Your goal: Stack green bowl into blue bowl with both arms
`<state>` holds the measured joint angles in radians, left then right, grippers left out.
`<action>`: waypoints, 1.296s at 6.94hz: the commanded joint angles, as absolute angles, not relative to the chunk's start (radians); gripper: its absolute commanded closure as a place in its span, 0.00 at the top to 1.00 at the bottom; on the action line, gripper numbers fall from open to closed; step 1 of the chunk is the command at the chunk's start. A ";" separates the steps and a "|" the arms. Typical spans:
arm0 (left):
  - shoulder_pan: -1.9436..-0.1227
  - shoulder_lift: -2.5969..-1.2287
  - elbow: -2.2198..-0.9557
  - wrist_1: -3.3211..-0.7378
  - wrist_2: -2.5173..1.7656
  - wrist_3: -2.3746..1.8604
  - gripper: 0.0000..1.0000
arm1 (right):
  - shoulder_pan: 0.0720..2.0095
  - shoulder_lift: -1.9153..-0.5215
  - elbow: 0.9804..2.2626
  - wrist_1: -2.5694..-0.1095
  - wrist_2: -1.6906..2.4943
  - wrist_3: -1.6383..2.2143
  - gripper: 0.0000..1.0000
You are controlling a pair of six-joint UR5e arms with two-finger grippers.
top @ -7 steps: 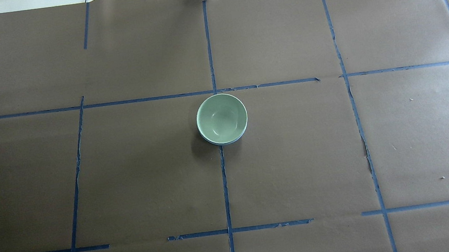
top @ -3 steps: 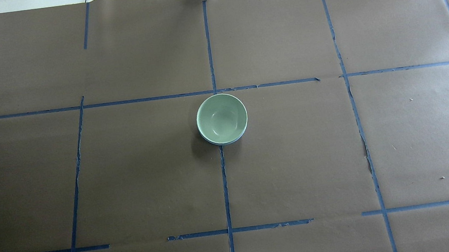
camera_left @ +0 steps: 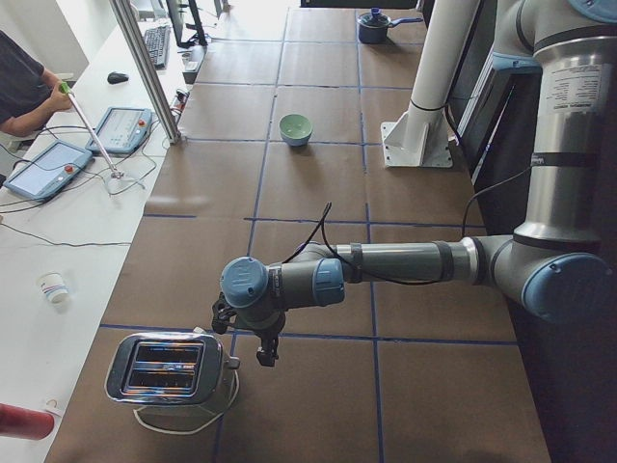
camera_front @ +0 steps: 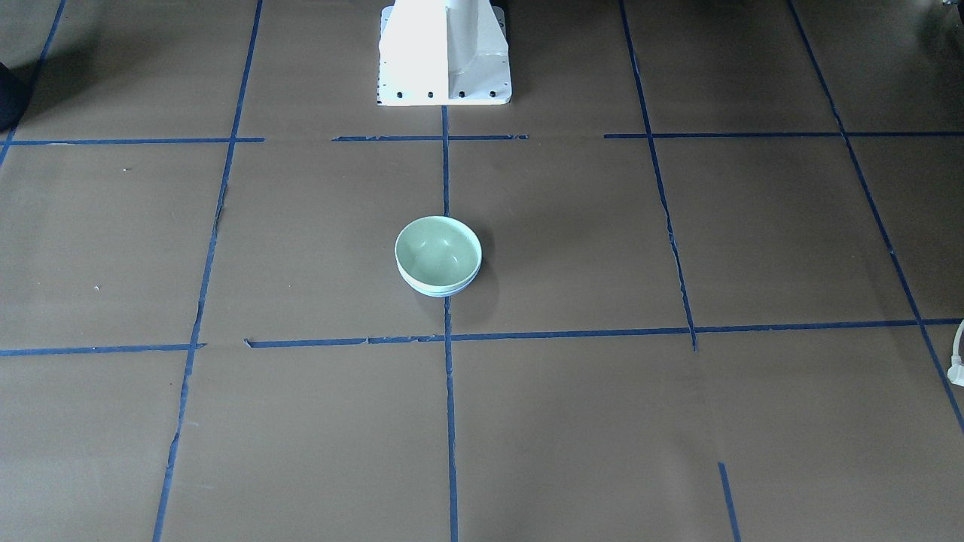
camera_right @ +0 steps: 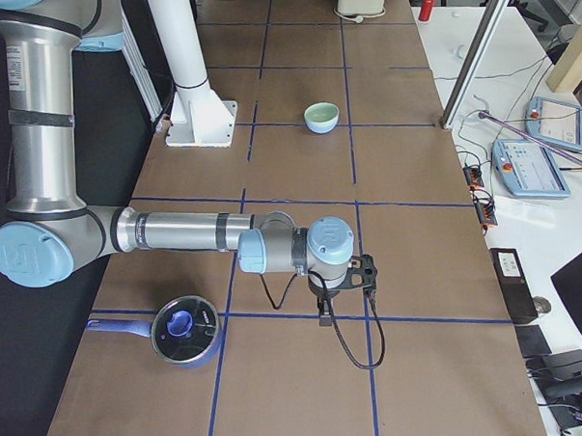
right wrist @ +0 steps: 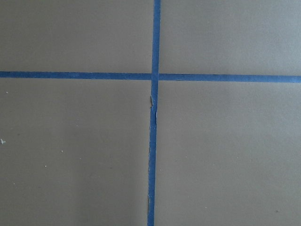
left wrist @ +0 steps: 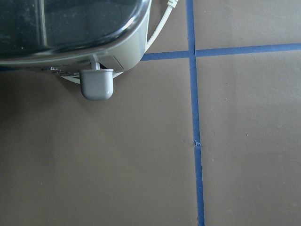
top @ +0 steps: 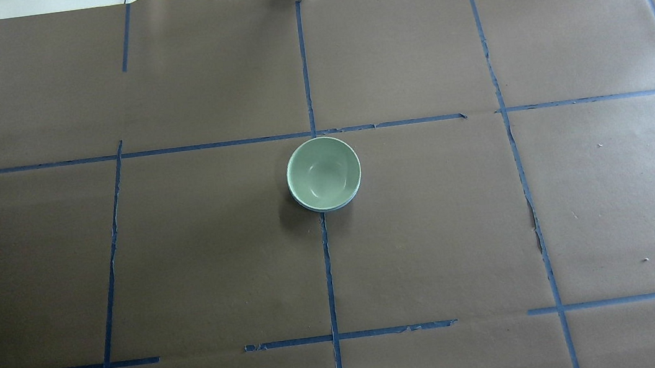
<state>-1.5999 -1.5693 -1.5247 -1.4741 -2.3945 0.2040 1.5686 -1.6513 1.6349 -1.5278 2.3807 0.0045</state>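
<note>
The pale green bowl (top: 323, 172) sits nested inside the blue bowl (top: 330, 208) at the table's middle; only a thin blue rim shows under it. The stack also shows in the front view (camera_front: 437, 252), in the left view (camera_left: 295, 127) and in the right view (camera_right: 320, 115). Both arms are far from it at the table's ends. My left gripper (camera_left: 266, 355) hangs beside a toaster. My right gripper (camera_right: 324, 317) hangs over a tape cross. Both grippers are open. Neither wrist view shows fingers.
A chrome toaster (camera_left: 174, 371) stands at the left end, close under the left wrist camera (left wrist: 70, 28). A blue pot with a dark lid (camera_right: 185, 331) stands near the right arm. The white pedestal base (camera_front: 444, 53) stands at the robot's side. An operators' bench with tablets (camera_right: 540, 159) runs along the far edge.
</note>
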 commanded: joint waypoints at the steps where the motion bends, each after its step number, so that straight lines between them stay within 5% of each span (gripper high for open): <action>1: -1.600 -1.569 -1.523 -1.474 -2.395 0.206 1.00 | 1.569 -1.652 1.635 -1.528 2.381 0.006 1.00; 9: -1.600 -1.569 -1.523 -1.476 -2.395 0.206 1.00 | 1.577 -1.646 1.653 -1.528 2.393 0.008 1.00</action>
